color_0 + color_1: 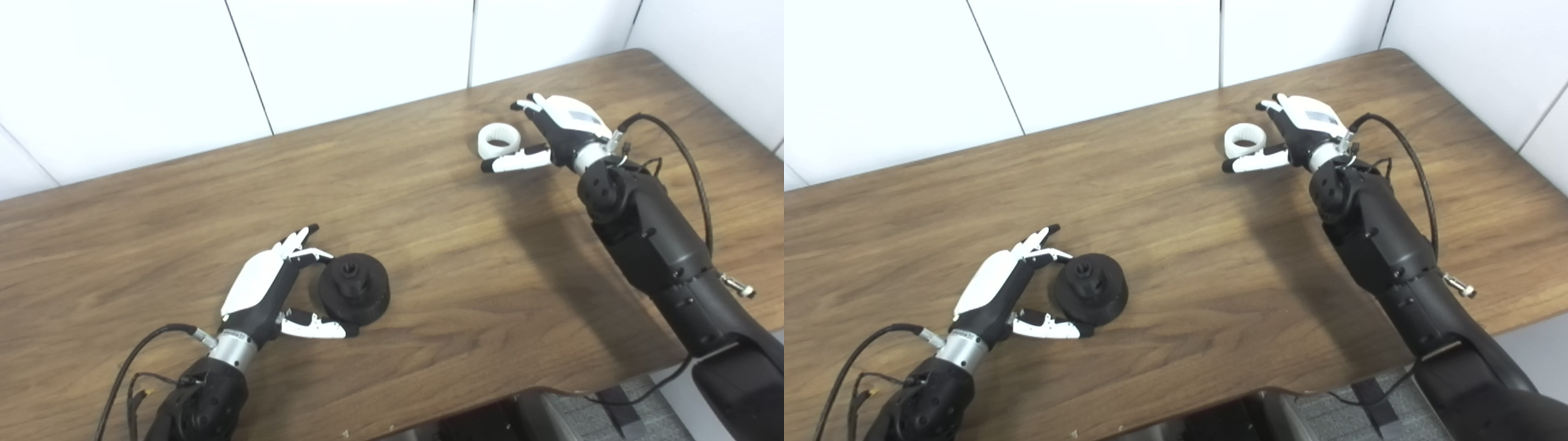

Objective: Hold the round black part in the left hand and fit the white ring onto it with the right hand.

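On the brown wood-grain table, near its front edge and toward my left, lies the round black plastic part, flat on the surface with a small raised hub standing up from its centre. My left hand sits just beside it, on its left side. The fingers curve over the part's far edge and the thumb reaches along its near edge, so the hand brackets the part from two sides. The fingers are spread, not clenched, and I cannot tell for certain whether any tip actually touches the part; it rests on the table rather than being lifted.

Toward the far right of the table lies the small white plastic ring, flat, with its hole facing up. My right hand is just to the ring's right, palm turned toward it. Its fingers arch past the far side of the ring and its thumb stretches along the near side. This hand is also spread and grasps nothing; the ring sits in the gap between thumb and fingers, on the table.

The two parts lie well apart.
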Motion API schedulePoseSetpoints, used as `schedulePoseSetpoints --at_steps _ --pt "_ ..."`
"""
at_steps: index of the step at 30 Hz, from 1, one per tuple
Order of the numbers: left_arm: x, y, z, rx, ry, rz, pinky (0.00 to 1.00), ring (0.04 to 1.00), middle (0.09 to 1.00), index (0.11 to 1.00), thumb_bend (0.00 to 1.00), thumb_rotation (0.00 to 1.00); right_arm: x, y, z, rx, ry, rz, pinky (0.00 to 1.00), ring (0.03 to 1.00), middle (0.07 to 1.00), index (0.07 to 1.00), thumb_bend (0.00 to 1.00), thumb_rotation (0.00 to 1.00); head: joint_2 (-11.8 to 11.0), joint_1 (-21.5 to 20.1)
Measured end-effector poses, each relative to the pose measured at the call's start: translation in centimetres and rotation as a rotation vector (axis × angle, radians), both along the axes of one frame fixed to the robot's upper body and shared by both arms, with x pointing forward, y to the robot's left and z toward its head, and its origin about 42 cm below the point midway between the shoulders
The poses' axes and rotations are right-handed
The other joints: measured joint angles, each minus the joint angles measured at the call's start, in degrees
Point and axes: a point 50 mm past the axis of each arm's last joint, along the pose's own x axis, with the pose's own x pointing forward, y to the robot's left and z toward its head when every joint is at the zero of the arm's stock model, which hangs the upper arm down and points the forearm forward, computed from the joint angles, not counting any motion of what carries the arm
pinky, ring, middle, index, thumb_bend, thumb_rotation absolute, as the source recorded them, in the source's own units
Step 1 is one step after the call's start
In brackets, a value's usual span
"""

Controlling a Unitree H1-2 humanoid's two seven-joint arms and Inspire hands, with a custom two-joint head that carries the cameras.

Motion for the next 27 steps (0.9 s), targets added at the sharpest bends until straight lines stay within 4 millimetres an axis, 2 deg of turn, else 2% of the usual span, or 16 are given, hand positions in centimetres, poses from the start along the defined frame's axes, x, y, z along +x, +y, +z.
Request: schedulePoseSetpoints --at_steps 7,19,27 --pt "0.0 -0.1 0.0 -0.002 0.003 0.002 1.0 1.0 1.0 0.615 0.94 0.33 0.1 0.0 -0.7 0.003 0.024 0.003 0.83 0.992 1.0 0.923 1.0 0.67 0.0 0.18" --pt "0.0 0.0 0.0 -0.003 0.002 0.003 1.0 1.0 1.0 0.612 0.94 0.33 0.9 0.0 -1.7 -0.024 0.034 -0.012 0.82 0.964 1.0 0.89 0.99 0.54 0.0 1.14" --pt "0.0 0.0 0.0 -0.004 0.003 0.004 1.0 1.0 1.0 0.613 0.94 0.33 1.6 -0.2 -1.9 -0.034 0.024 -0.025 0.82 0.956 1.0 0.887 0.96 0.55 0.09 1.32"
